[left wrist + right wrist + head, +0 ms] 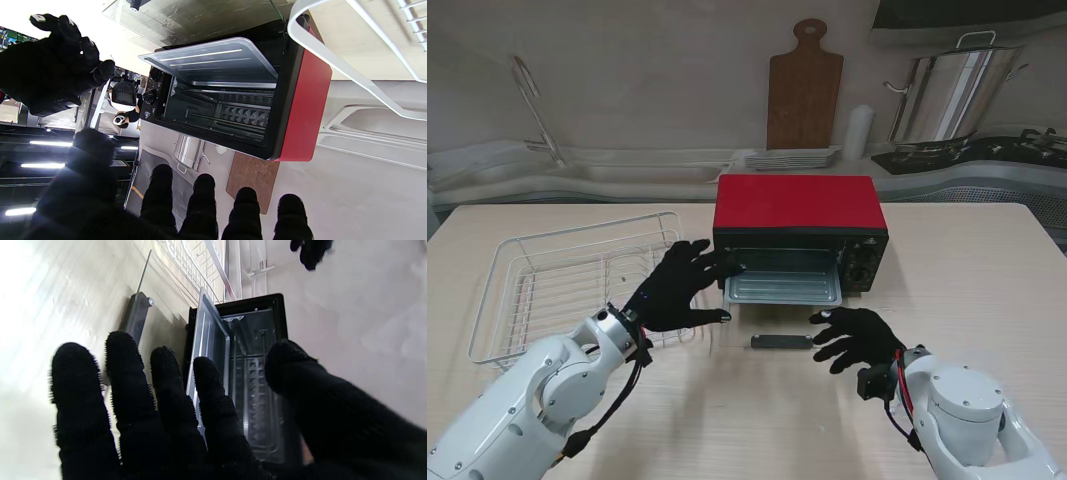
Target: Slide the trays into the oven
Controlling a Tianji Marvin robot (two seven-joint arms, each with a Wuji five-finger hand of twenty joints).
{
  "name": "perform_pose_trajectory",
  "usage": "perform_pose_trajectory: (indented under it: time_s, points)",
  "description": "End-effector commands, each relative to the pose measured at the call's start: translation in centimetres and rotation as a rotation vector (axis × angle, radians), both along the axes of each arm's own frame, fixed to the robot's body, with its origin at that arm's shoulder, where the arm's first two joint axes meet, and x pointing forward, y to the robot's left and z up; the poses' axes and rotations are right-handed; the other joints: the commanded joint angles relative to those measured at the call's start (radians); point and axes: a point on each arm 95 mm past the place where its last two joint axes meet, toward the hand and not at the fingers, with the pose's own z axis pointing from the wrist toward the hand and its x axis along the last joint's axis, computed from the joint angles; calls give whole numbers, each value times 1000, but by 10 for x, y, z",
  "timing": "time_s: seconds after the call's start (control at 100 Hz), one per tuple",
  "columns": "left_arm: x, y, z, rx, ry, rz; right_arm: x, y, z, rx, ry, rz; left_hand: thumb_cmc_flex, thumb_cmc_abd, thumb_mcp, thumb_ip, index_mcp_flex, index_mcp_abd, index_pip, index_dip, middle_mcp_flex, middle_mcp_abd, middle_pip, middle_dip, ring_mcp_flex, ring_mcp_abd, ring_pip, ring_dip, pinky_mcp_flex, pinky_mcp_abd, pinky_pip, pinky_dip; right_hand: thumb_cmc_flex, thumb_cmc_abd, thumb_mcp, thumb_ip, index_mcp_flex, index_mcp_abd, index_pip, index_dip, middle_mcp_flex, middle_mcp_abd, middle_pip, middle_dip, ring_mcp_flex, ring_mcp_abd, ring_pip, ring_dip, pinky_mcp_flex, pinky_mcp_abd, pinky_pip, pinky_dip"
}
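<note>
A red toaster oven (799,205) stands mid-table with its glass door folded down flat; the door's dark handle (781,342) lies nearest to me. A metal tray (784,290) sticks partway out of the oven mouth, also visible as the tray (217,61) and the tray (208,340). My left hand (682,287) hovers open, fingers spread, by the oven's front left corner and holds nothing. My right hand (859,337) is open with fingers apart just right of the door handle (136,313), also holding nothing. Only one tray is in sight.
A white wire dish rack (577,285) sits on the left of the table, close beside my left arm. Behind the table run a counter with a stack of plates (792,157), a wooden board (804,90) and a steel pot (947,95).
</note>
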Motion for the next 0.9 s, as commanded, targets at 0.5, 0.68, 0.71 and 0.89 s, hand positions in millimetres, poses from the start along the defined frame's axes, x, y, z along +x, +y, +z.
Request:
perform_pose_trajectory:
  time_s: [0.5, 0.68, 0.71, 0.89]
  points:
    - [-3, -3, -2, -1, -5, -5, 0, 44, 10, -407, -363, 187, -7, 27, -19, 35, -5, 4, 6, 11, -22, -12, 8, -9, -14, -25, -11, -16, -16, -21, -52, -4, -54, -30, 100, 41, 7, -101, 171, 56, -160, -128, 19, 6, -339, -142, -31, 52, -353, -201, -109, 118]
    - [-3, -3, -2, -1, -10, -5, 2, 55, 6, -523, -447, 242, -6, 27, -18, 35, -5, 5, 6, 11, -21, -12, 7, -10, -14, -24, -11, -16, -16, -21, -52, -4, -74, -18, 106, 51, 53, -86, 90, 29, -181, -135, -8, -6, -371, -159, -53, 44, -385, -236, -152, 116]
    - [-3, -3, -2, -2, -11, -5, 3, 57, 4, -552, -463, 248, -6, 27, -18, 35, -6, 4, 5, 11, -22, -12, 7, -10, -14, -24, -11, -16, -16, -21, -52, -4, -75, -19, 109, 52, 50, -82, 69, 19, -186, -135, -21, -11, -374, -163, -65, 38, -390, -244, -163, 112]
    - [-3, -2, -2, -5, -13, -2, 7, 69, -6, -670, -523, 299, -6, 27, -18, 35, -5, 5, 6, 11, -22, -12, 7, -10, -14, -24, -11, -16, -16, -21, -52, -5, -95, -6, 111, 58, 26, -91, 23, -6, -197, -145, -39, -18, -372, -179, -90, 26, -393, -264, -182, 105]
